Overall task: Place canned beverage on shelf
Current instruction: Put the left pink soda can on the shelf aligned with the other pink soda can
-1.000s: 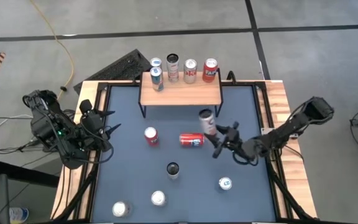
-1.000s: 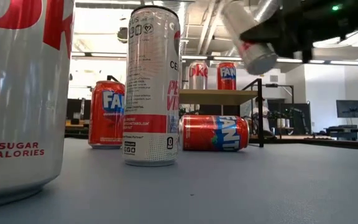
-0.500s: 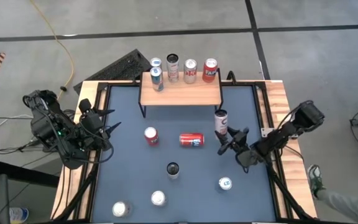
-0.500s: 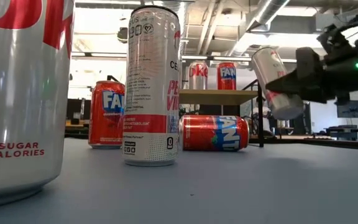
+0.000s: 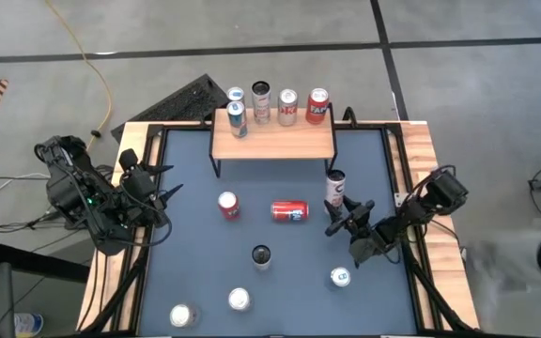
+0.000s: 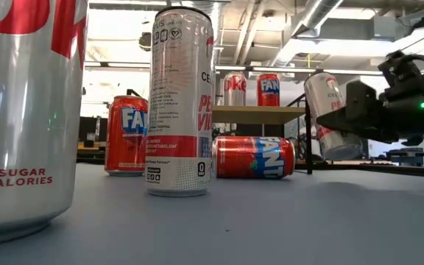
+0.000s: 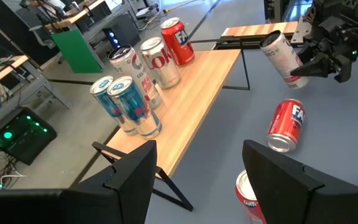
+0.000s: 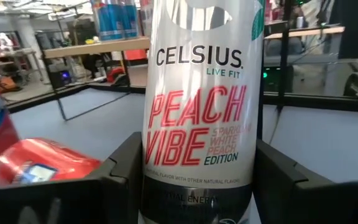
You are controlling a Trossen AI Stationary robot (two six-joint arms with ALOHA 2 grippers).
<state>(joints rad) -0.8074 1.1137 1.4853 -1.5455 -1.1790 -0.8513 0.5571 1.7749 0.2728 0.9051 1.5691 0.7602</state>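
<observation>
right pincer (image 5: pixel 344 211) gripping tall celsius can (image 5: pixel 334 188), centre-right of high view, below shelf (image 5: pixel 272 137). left pincer (image 5: pixel 158 180) open, far left.

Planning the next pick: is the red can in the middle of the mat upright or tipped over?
Tipped over. The red can lies on its side on the mat; the low view shows its lettering running sideways.

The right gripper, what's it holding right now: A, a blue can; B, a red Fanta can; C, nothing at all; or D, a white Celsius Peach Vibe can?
D: the right gripper is closed around a tall white Celsius Peach Vibe can, label plainly readable in the right wrist view; the fallen red Fanta can lies untouched on the table.
</observation>
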